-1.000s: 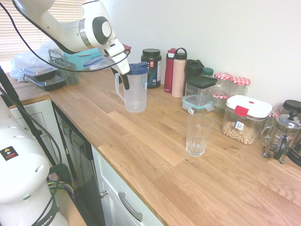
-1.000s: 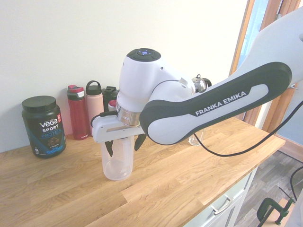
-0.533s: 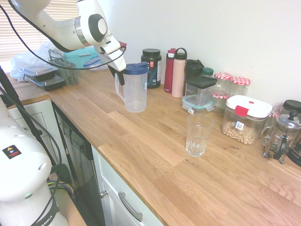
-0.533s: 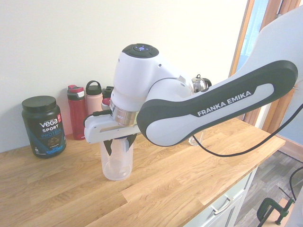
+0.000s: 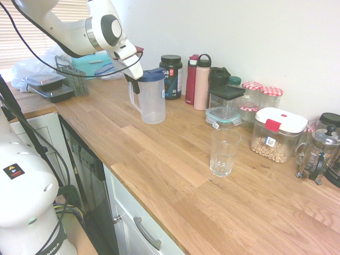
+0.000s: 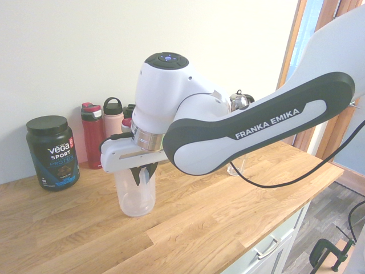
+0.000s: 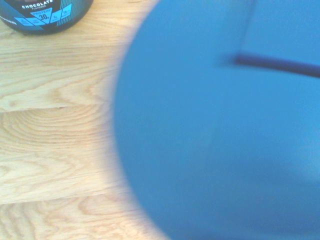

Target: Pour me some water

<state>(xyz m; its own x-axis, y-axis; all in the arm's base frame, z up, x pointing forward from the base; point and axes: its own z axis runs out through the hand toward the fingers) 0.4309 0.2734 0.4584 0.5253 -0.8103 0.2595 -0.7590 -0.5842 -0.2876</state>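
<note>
On the wooden counter, the clear jug with a blue lid stands upright, its handle pinched between the drawn-together fingers of the gripper; the empty glass stands well apart.

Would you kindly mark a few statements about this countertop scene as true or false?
1. The pitcher has a blue lid. True.
2. The drinking glass lies on its side. False: it stands upright on the counter.
3. The pincer is at the pitcher's handle side. True.
4. The black protein tub stands in front of the glass. False: it stands by the wall, beside the red bottle.
5. The glass is full of water. False: it looks empty.
</note>
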